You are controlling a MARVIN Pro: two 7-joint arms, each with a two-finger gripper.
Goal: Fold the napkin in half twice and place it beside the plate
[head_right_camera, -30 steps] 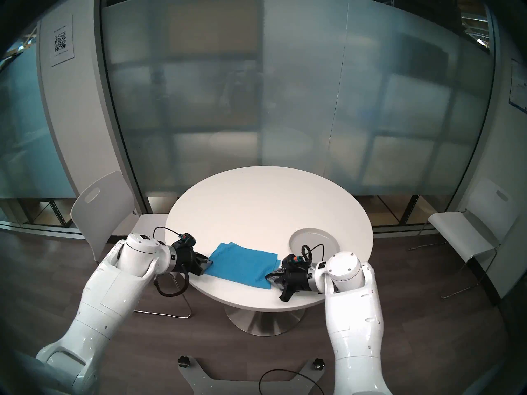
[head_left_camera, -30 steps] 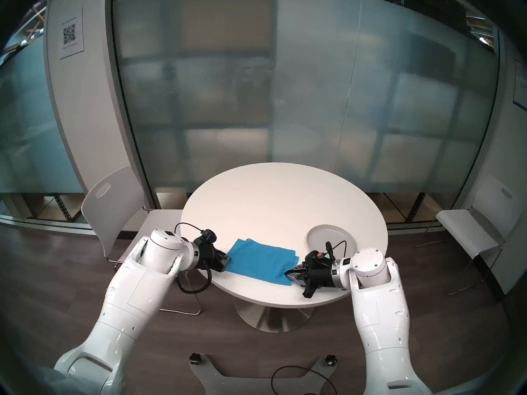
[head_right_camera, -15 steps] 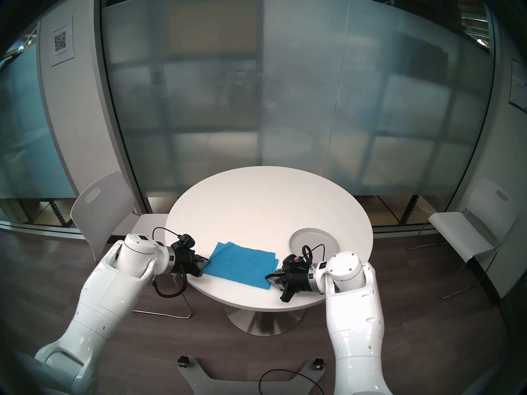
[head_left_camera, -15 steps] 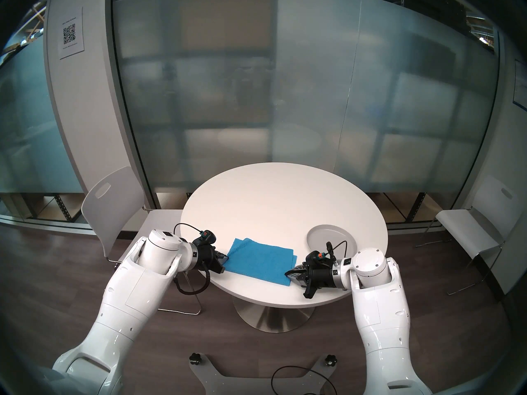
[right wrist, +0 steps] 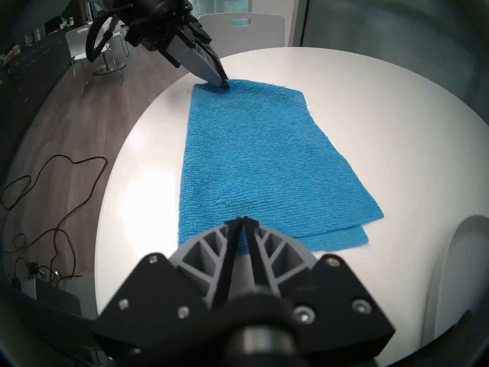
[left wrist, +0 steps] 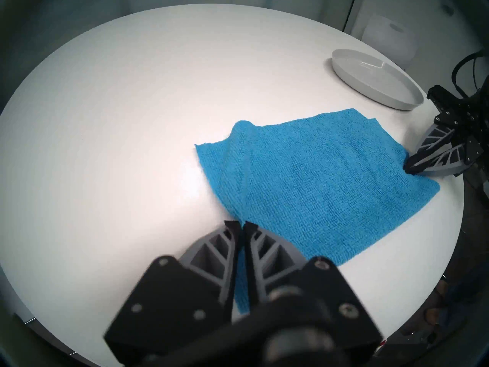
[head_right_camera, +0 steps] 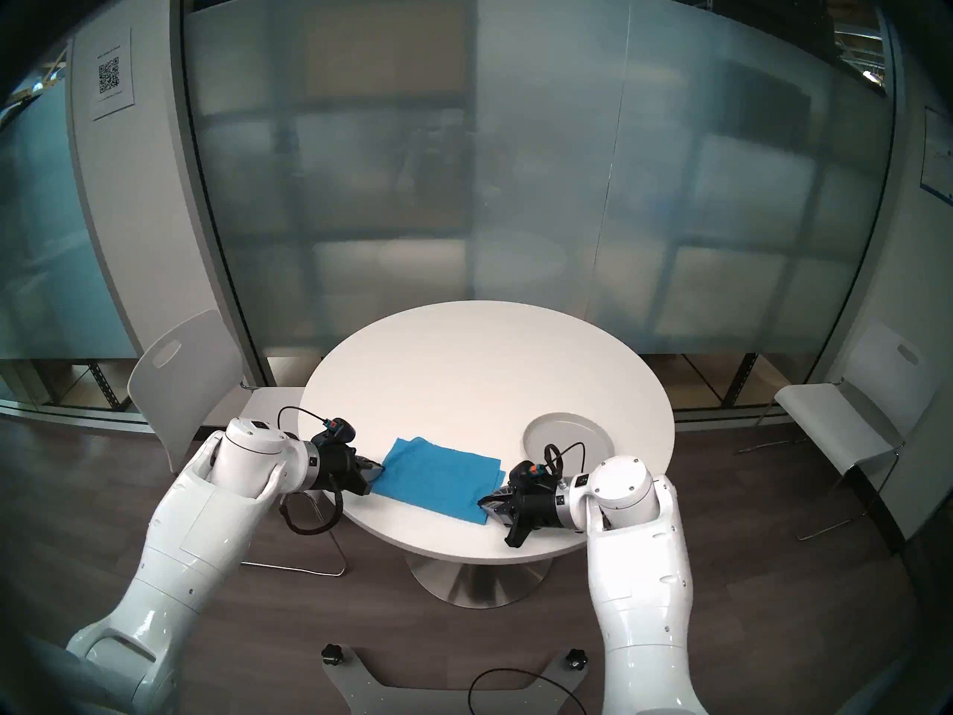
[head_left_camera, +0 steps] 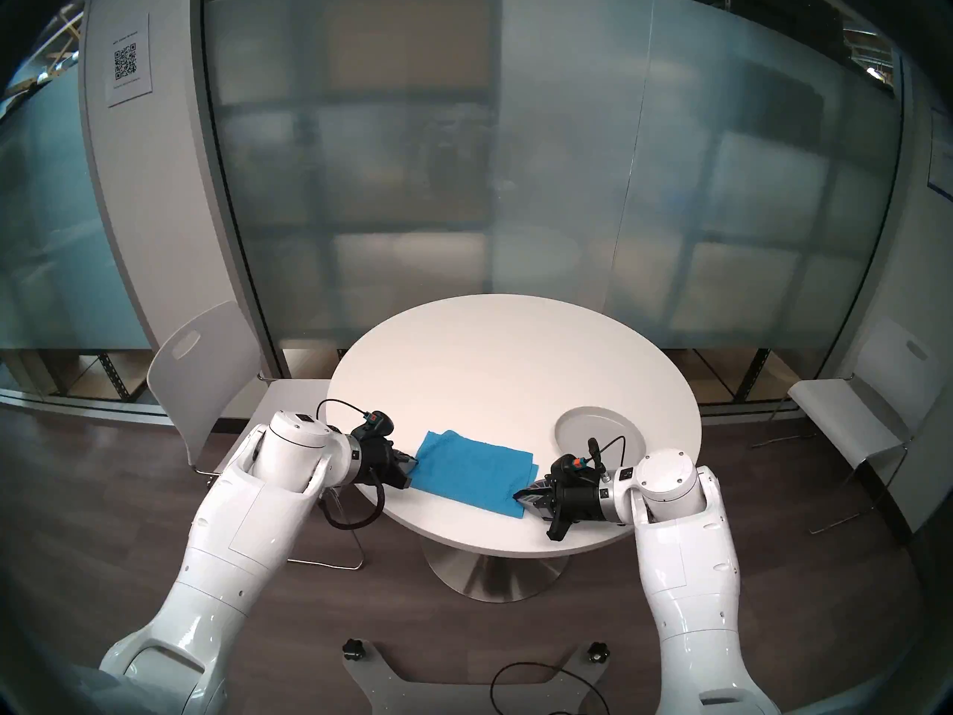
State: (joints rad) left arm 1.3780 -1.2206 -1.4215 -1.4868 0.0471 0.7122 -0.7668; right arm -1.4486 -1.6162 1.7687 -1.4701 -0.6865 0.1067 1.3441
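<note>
A blue napkin (head_left_camera: pixel 472 471) (head_right_camera: pixel 438 479), folded once into a rectangle, lies near the front of the round white table (head_left_camera: pixel 505 358). My left gripper (head_left_camera: pixel 412 463) (left wrist: pixel 241 226) is shut on the napkin's left edge, and blue cloth (left wrist: pixel 317 178) shows between its fingers. My right gripper (head_left_camera: pixel 518 494) (right wrist: pixel 243 219) is shut on the napkin's (right wrist: pixel 254 157) right edge near the front corner. Both layers show offset at that end. The light-grey plate (head_left_camera: pixel 601 430) (left wrist: pixel 375 77) sits to the right of the napkin, just behind my right wrist, which partly hides it.
White chairs stand at the table's left (head_left_camera: pixel 201 368) and right (head_left_camera: pixel 845 414). The table's front edge runs close under both grippers. A frosted glass wall (head_left_camera: pixel 515 182) rises behind the table. A black cable (right wrist: pixel 53 189) lies on the floor.
My left gripper has shut on the napkin's left edge and shifted slightly right, rumpling the cloth's far left corner. The right gripper has not moved.
</note>
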